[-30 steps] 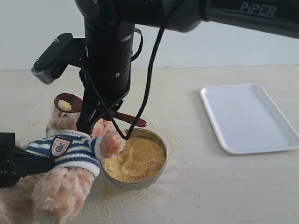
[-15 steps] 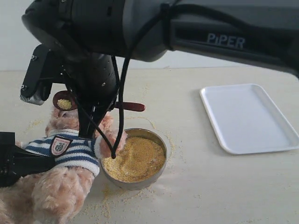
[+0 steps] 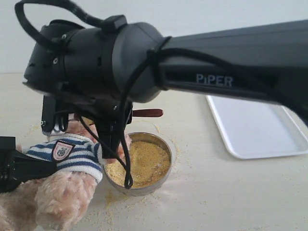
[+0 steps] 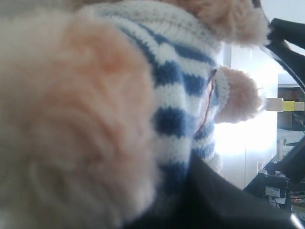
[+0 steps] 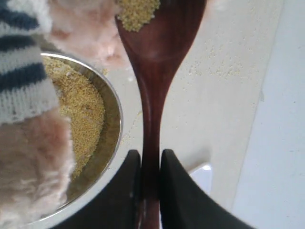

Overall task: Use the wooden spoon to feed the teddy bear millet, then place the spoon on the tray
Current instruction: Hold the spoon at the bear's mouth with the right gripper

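Observation:
The teddy bear in its striped shirt leans at the lower left, a paw over the steel bowl of millet. My left gripper is shut on the bear's body, and a dark finger presses its shirt. My right gripper is shut on the slim handle of the wooden spoon, which carries a little millet next to the bear's fur. In the exterior view only the spoon's handle end and a bit of its bowl with millet show behind the right arm. The white tray lies at the right.
Loose millet grains are scattered on the pale tabletop around the bowl. The thick right arm crosses the upper scene and hides the bear's head. The bowl's rim sits close beside the spoon handle.
The right arm has swung nearer the camera and lower over the bear. The spoon's bowl with its millet has gone mostly out of sight behind the arm. The bear and left gripper stayed put.

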`<state>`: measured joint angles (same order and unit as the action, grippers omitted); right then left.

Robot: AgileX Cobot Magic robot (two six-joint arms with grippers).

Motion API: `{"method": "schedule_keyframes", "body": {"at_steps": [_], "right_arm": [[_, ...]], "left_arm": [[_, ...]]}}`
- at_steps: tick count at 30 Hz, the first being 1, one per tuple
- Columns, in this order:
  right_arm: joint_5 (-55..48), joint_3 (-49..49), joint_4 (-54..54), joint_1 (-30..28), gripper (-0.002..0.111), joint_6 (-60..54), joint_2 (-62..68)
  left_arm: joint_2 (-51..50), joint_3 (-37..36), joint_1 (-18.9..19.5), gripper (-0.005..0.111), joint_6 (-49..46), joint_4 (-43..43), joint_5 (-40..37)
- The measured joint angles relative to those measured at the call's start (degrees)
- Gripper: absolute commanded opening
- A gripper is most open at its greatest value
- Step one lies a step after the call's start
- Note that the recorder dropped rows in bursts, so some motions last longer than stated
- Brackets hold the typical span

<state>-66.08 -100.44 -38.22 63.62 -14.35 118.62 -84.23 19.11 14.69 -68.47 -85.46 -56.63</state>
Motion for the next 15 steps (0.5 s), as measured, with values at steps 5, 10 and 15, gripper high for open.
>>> {"method": "schedule_keyframes", "body": {"at_steps": [5,10,15], "right_arm": [[2.0,0.8,-6.7,2.6,0.000,5.7,0.0],[2.1,1.0,-9.0,3.1,0.000,7.7,0.0],[1.9,1.1,-12.1,4.0,0.000,9.4,0.0]], "left_arm": [[0.0,0.0,0.0,0.005,0.0,0.0,0.0],[0.0,0.0,0.0,0.005,0.0,0.0,0.0],[0.0,0.0,0.0,0.005,0.0,0.0,0.0]]}}
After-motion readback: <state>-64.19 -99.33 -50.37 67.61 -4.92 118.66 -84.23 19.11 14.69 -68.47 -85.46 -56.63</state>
